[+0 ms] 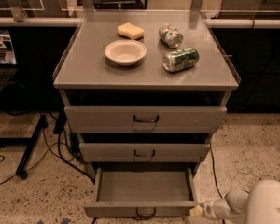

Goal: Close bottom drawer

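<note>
The bottom drawer [142,208] of the grey metal cabinet stands pulled far out, its inside empty, with a small dark wire handle [145,213] at the centre of its front panel. My gripper [196,211] reaches in from the lower right on a white arm [252,206]. Its tip sits at the right end of the drawer's front panel, touching or nearly touching it. The two drawers above, the middle drawer [143,151] and the top drawer [144,119], are each pulled out a little.
On the cabinet top [84,69] lie a white bowl [125,52], a yellow sponge [130,31] and two cans [181,59] on their sides. Black cables [56,146] and a stand leg [30,146] lie on the speckled floor at left. Dark counters stand behind.
</note>
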Robot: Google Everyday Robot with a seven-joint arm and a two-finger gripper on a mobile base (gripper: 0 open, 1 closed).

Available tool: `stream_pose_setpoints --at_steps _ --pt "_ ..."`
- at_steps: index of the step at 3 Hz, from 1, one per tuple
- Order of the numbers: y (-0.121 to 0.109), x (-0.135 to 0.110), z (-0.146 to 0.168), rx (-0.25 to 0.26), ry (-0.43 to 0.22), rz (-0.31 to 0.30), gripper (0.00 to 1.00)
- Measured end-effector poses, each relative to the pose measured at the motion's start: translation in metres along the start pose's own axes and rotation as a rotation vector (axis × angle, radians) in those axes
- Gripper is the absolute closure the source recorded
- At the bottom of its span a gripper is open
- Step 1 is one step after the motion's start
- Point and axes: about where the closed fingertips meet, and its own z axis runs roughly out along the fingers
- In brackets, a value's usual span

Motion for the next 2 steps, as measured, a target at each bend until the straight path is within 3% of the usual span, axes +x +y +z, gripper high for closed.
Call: stream_pose_setpoints --at_steps 2 --pt "-0.008 -0.042 0.008 0.030 -0.040 0.003 1.00"
